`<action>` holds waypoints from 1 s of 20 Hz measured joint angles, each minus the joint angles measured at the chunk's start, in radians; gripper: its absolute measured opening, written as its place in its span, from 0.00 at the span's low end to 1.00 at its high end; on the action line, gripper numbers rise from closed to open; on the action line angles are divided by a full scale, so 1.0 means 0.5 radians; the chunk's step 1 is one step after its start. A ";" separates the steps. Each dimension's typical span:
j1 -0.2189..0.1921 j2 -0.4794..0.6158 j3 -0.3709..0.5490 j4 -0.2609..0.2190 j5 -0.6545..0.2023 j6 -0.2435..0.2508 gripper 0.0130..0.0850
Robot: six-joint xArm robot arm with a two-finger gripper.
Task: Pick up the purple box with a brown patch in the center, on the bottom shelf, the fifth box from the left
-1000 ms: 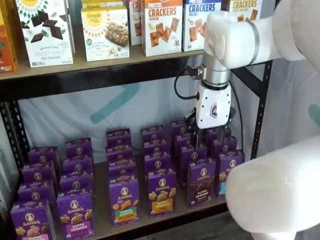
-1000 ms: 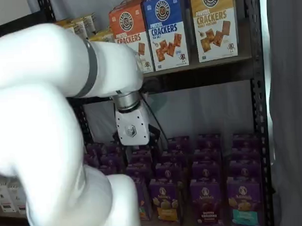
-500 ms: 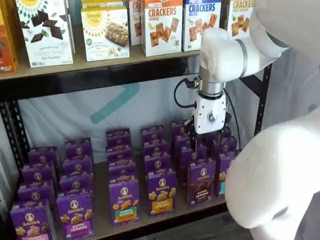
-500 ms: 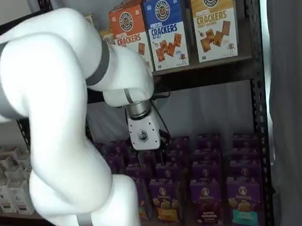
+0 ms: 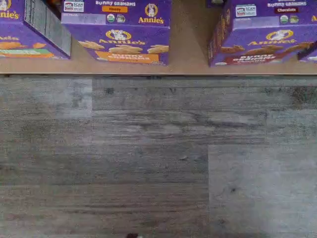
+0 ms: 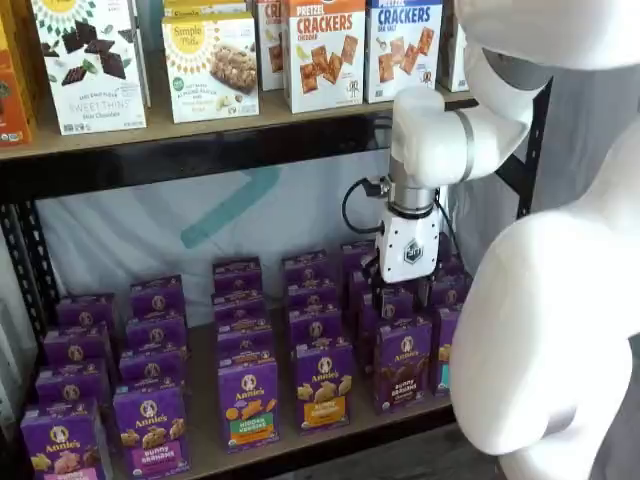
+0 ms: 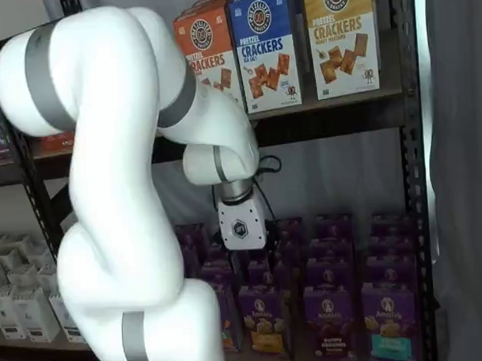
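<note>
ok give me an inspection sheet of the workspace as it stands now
surface: bottom shelf, brown wooden board, rows of small cartons on it.
job's things: purple box with brown patch, upright in the front row, untouched.
clutter: purple Annie's cartons beside it; cracker boxes on the upper shelf.
grippers: pincer hangs over the rows behind the purple box; fingers open, holding nothing.
cables: black cable loops beside the wrist.
surroundings: grey wood-look floor below; pale backdrop behind the rack.
</note>
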 joint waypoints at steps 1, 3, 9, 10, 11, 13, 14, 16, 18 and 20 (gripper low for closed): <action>0.002 0.047 -0.015 0.003 -0.030 -0.001 1.00; 0.005 0.117 -0.039 0.005 -0.077 0.000 1.00; 0.007 0.344 -0.114 0.005 -0.228 0.000 1.00; 0.006 0.375 -0.124 0.001 -0.246 0.003 1.00; 0.005 0.403 -0.133 -0.007 -0.262 0.010 1.00; 0.003 0.467 -0.153 -0.019 -0.302 0.016 1.00; 0.000 0.497 -0.162 -0.018 -0.323 0.013 1.00; -0.008 0.556 -0.180 -0.022 -0.365 0.010 1.00; -0.022 0.626 -0.203 -0.036 -0.417 0.008 1.00; -0.038 0.689 -0.226 -0.032 -0.468 -0.012 1.00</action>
